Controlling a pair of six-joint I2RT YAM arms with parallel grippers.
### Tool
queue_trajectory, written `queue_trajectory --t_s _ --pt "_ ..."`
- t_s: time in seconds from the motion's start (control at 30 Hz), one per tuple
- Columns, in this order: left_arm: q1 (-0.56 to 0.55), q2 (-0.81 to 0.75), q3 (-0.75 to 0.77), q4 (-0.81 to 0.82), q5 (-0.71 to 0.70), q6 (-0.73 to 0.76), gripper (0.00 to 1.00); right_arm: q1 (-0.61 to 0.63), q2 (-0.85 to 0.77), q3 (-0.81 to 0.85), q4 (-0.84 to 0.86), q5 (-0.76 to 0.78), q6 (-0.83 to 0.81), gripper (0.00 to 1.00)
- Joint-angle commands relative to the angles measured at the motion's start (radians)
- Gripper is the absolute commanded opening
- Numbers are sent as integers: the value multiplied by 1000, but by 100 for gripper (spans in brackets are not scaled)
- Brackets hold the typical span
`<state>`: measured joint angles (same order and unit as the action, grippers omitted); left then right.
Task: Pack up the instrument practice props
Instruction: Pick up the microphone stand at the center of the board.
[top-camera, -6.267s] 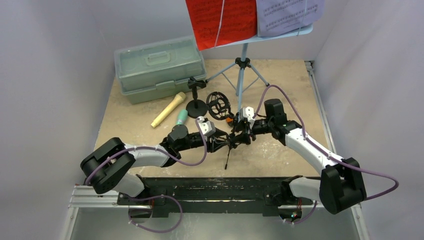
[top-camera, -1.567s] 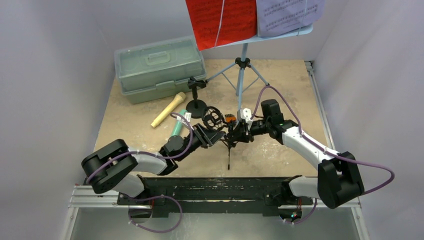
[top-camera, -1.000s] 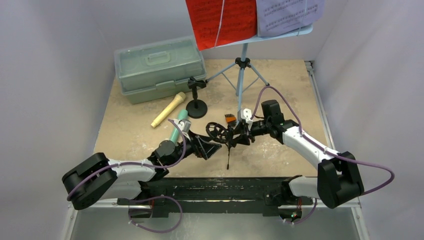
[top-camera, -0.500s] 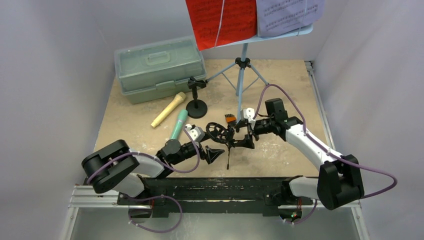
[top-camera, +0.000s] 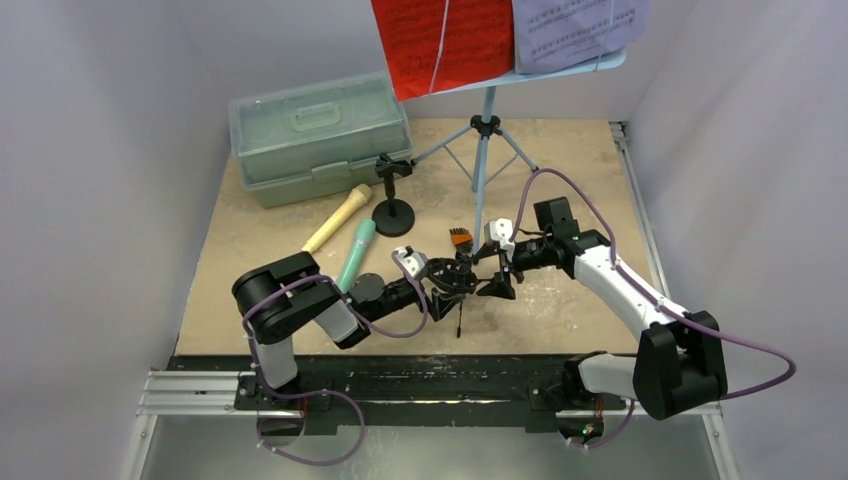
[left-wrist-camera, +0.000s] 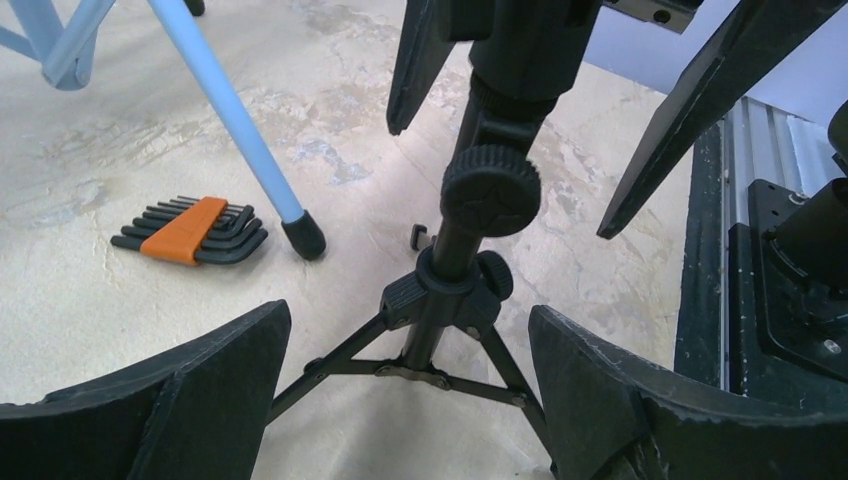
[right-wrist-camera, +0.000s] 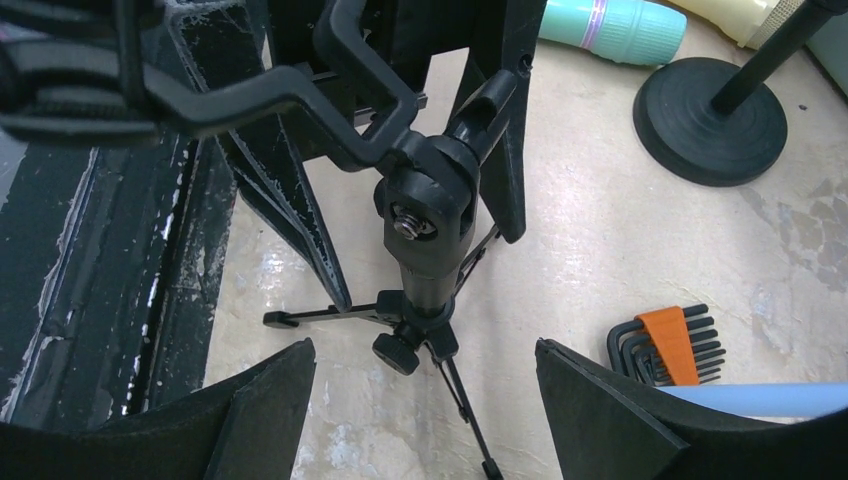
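Black plastic forms both mic holders, and you have two. The round-base holder stands just in front of the one pale green case. The ring-top tripod holder stands upright on spread legs near the middle of the surface. Two microphones lie close together to its left, one tan microphone and one teal microphone. One light-blue music rack stands at the back on tripod legs, carrying one red sheet and one purple sheet. One set of hex keys in an orange clip lies beside a rack foot.

Your left pincer is spread wide, with a finger on either side of the tripod's legs, and it grips nothing. Your right pincer gapes just as wide at the same holder from the opposite side, and it is also empty.

The frame edge cuts off the tops of both sheets. A pale strip crosses the red sheet, and you cannot tell what it is. From above, the tripod's ring is hard to pick out among the black fingers.

The surface is mottled beige, closed in by plain pale walls, with a black rail along the near edge.
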<state>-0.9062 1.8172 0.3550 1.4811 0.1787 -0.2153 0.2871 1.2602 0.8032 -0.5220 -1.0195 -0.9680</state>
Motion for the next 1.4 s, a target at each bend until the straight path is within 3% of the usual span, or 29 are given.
queue_trajectory --t_s 0.0,0.37,0.77,0.97,1.2,1.37 --pt "-17 11 44 297 -14 37 88 -3 -28 42 -22 -8 -31 84" --pt "-37 -51 31 297 -79 101 86 -3 -24 45 -21 -11 -26 84" --pt "-38 -104 28 297 21 85 83 -5 -19 47 -24 -14 -20 84" --pt "-37 -73 75 298 24 66 66 -6 -21 47 -26 -14 -21 84" --pt "-37 -61 98 298 8 72 64 -7 -21 48 -29 -14 -22 84" --pt "-36 -56 107 297 22 67 46 -6 -21 48 -32 -14 -24 84"
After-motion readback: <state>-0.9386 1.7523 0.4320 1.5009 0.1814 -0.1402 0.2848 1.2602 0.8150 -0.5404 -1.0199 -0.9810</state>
